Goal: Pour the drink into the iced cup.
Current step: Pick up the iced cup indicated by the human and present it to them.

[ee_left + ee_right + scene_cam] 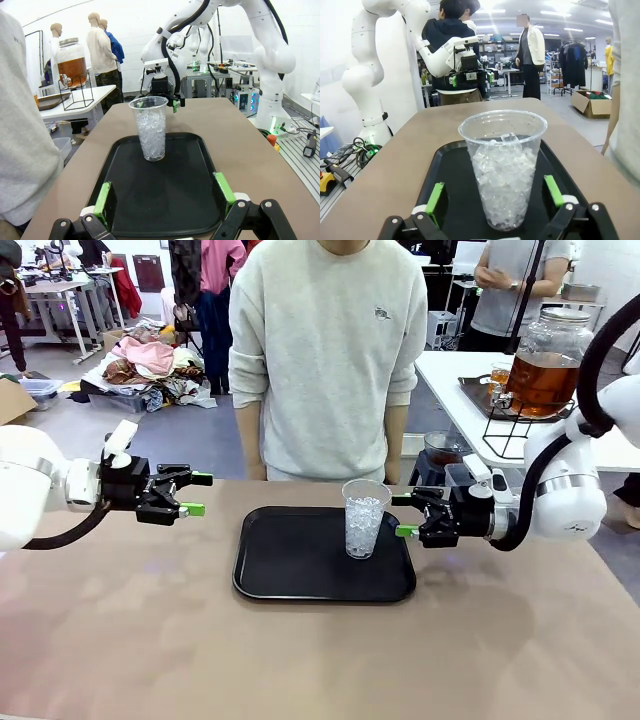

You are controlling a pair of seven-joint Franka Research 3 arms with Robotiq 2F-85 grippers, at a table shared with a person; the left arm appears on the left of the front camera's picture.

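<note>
The iced cup (365,520), a clear plastic cup full of ice, stands upright on a black tray (290,575) at the table's middle. My left gripper (200,494) hovers open to the left of the tray, pointing at the cup (150,127) from a distance. My right gripper (402,516) is open just right of the cup, and in the right wrist view the cup (502,170) stands close ahead between its green pads (435,197), untouched. The amber drink (540,382) fills a glass dispenser jar (552,335) on a white side table at the back right.
A person in a grey sweatshirt (325,350) stands at the far edge, right behind the tray. The dispenser jar sits on a black wire stand (505,435) beyond the right arm. Bare brown tabletop (300,660) lies in front of the tray.
</note>
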